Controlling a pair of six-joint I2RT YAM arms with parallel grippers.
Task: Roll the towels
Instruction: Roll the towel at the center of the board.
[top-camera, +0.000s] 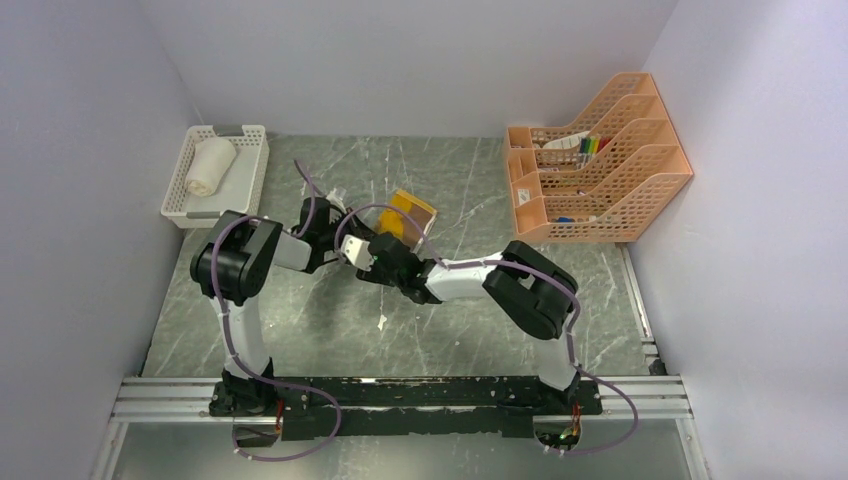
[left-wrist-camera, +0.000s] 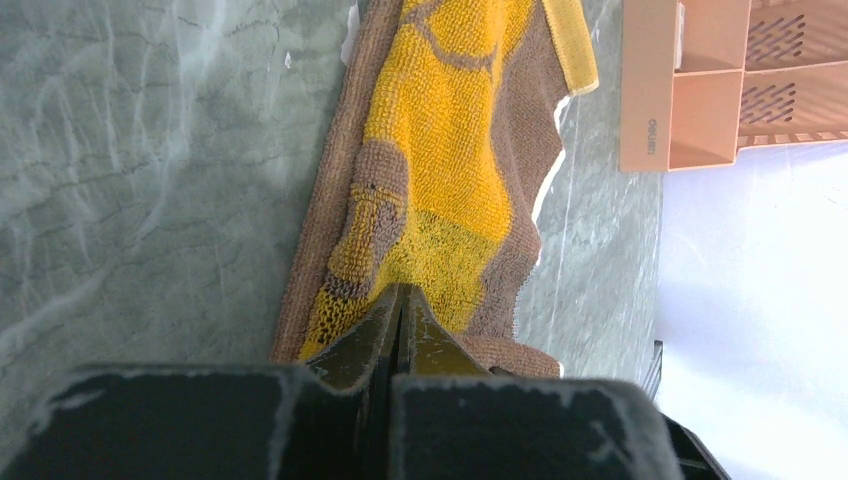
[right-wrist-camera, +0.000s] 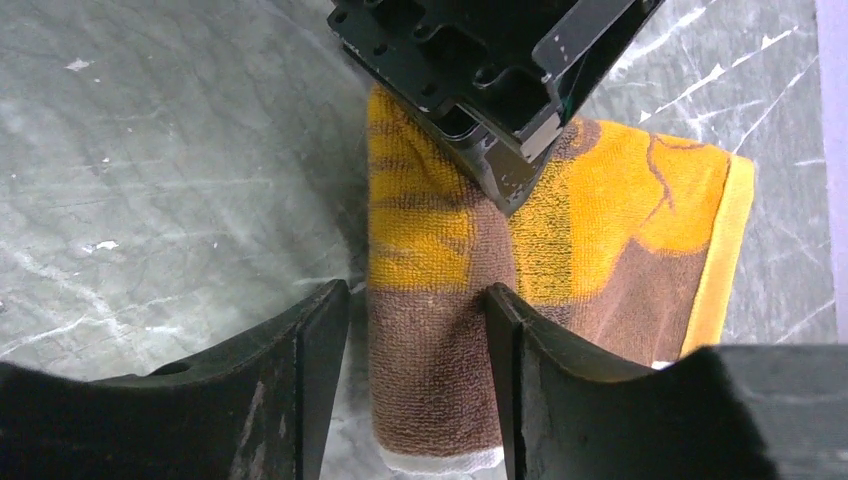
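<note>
**Mia:** What is hard to see?

**Ben:** From above, the left arm (top-camera: 240, 260) and the right arm (top-camera: 520, 285) cover part of the brown and yellow towel (top-camera: 415, 210). About half of it shows, and the finger tips are hard to make out there too. Some things in the orange rack (top-camera: 600, 150) are too small to name.

**Mia:** What do the close views show?

**Ben:** The left gripper (left-wrist-camera: 400, 300) has its fingers pressed tight together. The tips sit on the near end of the towel. It cannot be told if a bit of cloth is pinched between them. The far end of the towel is cut off at the top of that view.

**Mia:** And the other one?

**Ben:** The right gripper (right-wrist-camera: 415, 300) has its fingers apart, one on each side of a thick brown strip of the towel. That strip may be a fold or the start of a roll. It is hard to tell which.

**Mia:** How does the towel look?

**Ben:** It is fuzzy and brown with big yellow patches. It has a yellow edge on one side and a thin white edge at one end. It lies near the middle of the table (top-camera: 300, 320). The cream towel (top-camera: 210, 165) is rolled up in a white basket (top-camera: 258, 165) at the far left.

**Mia:** And the room?

**Ben:** The table is grey-green with pale streaks, like stone. Plain pale walls (top-camera: 420, 60) stand on three sides, and the rack sits at the far right
</note>
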